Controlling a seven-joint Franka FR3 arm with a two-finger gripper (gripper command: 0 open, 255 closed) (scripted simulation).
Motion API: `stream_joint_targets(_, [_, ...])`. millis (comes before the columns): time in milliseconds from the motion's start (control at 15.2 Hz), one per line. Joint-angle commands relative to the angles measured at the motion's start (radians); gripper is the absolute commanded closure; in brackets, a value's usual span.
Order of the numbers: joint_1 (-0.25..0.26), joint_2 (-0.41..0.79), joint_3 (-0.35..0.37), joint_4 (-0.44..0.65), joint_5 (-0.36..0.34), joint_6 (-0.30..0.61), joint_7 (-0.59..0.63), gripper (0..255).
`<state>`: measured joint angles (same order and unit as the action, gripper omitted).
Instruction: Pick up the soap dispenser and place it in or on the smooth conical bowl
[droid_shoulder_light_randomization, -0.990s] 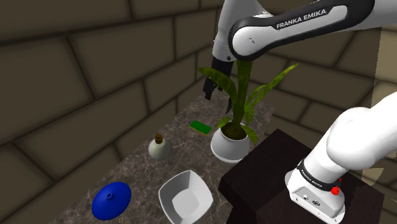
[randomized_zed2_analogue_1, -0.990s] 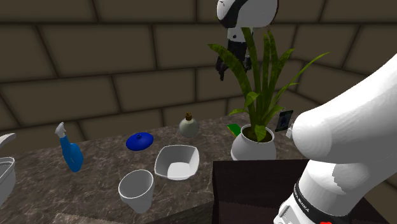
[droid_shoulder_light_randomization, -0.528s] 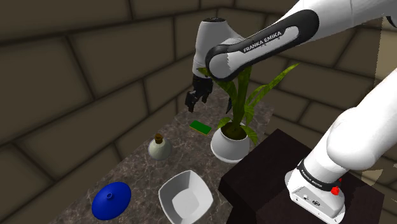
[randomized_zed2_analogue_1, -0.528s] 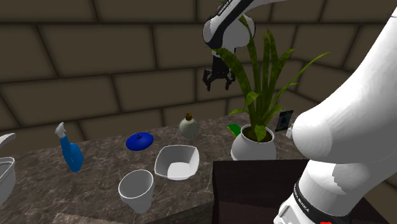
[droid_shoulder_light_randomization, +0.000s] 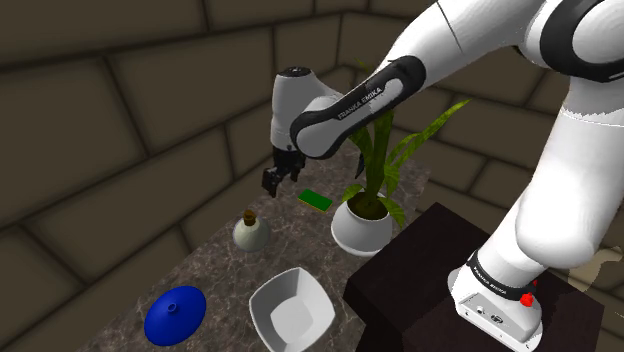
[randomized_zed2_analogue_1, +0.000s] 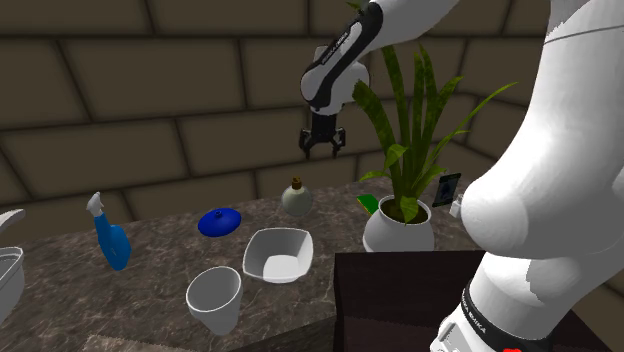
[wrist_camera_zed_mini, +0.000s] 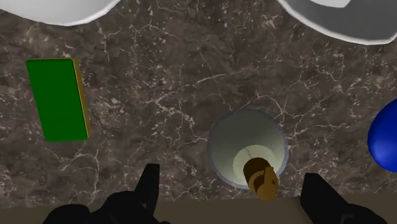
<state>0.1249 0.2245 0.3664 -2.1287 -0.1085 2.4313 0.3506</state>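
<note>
1. The gripper (wrist_camera_zed_mini: 232, 183), fingers spread wide and empty, hangs above the soap dispenser (wrist_camera_zed_mini: 247, 147); the dispenser stands upright on the marble counter (droid_shoulder_light_randomization: 210, 270), between a green card (droid_shoulder_light_randomization: 315, 199) and a blue lid (droid_shoulder_light_randomization: 175, 312).
2. Best handled, by judgement: centre over the brown pump; descend straight; close on the round body.
3. Counted: one dispenser; two white bowls, the conical bowl (randomized_zed2_analogue_1: 213, 292) and a square bowl (randomized_zed2_analogue_1: 276, 254); one spray bottle (randomized_zed2_analogue_1: 112, 238).

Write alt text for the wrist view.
The open black gripper hangs above a pale, round soap dispenser with a brown pump top, standing untouched on a dark marbled counter, seen from straight overhead. A flat green slab lies to one side of the dispenser and a blue object to the other.
</note>
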Motion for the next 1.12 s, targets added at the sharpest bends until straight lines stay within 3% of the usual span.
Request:
stream_joint_targets(0, [0.022,0.074,-0.007,0.055,-0.037,0.013,0.035,0])
stream_joint_targets(594, [0.151,0.426,-0.066,0.372,-0.148,0.026,0.138,0])
stream_joint_targets(1056, [0.173,0.507,-0.088,0.411,-0.168,0.068,0.15,0])
